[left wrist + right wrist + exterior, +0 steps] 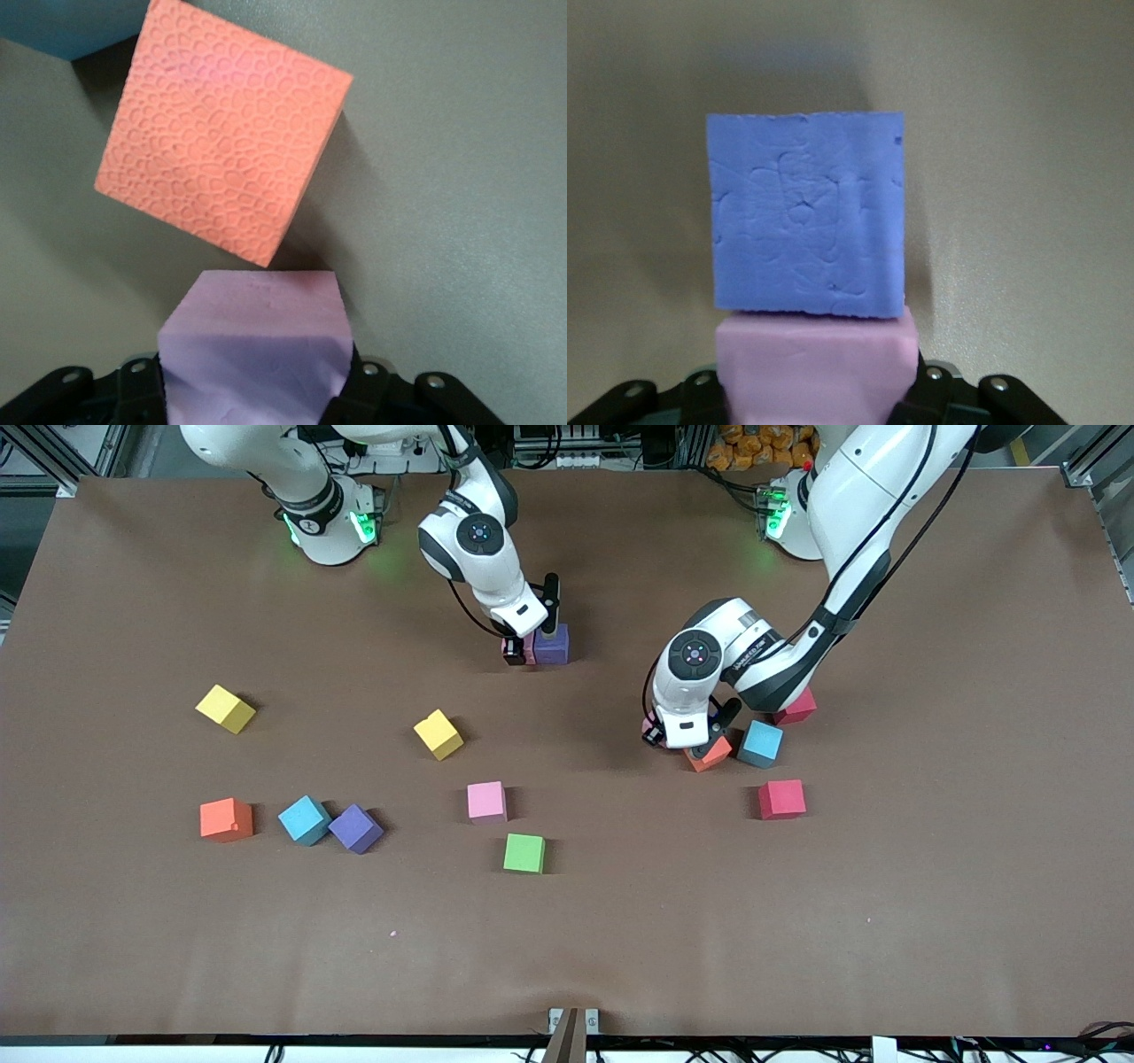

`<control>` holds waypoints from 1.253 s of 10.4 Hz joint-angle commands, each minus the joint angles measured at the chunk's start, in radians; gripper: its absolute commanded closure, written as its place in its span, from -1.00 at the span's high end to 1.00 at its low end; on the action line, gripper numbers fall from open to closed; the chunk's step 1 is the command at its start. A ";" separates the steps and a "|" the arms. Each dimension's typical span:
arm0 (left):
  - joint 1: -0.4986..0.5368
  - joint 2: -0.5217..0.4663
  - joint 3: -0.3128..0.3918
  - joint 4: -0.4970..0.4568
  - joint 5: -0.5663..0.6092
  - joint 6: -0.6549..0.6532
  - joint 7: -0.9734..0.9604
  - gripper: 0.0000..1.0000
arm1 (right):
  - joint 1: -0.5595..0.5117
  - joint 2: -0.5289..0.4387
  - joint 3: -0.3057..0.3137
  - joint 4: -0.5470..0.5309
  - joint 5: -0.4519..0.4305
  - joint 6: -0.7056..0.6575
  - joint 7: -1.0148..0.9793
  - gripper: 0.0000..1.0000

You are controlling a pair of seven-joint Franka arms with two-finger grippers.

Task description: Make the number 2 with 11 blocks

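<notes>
Blocks scattered, number 2 barely begun — only a purple block (553,644) laid at 12 o'clock on the table (930,903). Right gripper (530,648) clamped on a pink block (815,367), flush beside purple. Left gripper (687,740) closed on another pink block (257,350), beside an orange block (709,754) at 3 o'clock. Next: lift clear, carry over. Pink blocks plain only in wrist views.

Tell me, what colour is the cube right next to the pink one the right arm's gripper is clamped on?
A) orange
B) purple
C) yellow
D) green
B: the right gripper is shut on a pink cube, and a purple cube sits flush against it, also seen in the front view.
</notes>
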 commanded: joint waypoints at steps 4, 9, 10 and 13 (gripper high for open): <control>-0.005 -0.051 -0.017 -0.013 0.033 -0.017 -0.274 -0.07 | 0.014 0.007 -0.012 0.015 0.004 -0.006 0.011 1.00; -0.055 -0.096 -0.057 -0.057 0.033 -0.051 -0.546 -0.06 | -0.045 -0.174 -0.028 0.011 -0.014 -0.320 -0.064 1.00; -0.055 -0.119 -0.063 -0.076 0.033 -0.051 -0.595 -0.06 | -0.114 -0.202 -0.032 0.014 -0.031 -0.363 -0.143 1.00; -0.071 -0.118 -0.098 -0.073 0.033 -0.050 -0.759 -0.05 | -0.232 -0.195 -0.032 0.046 -0.084 -0.344 -0.195 1.00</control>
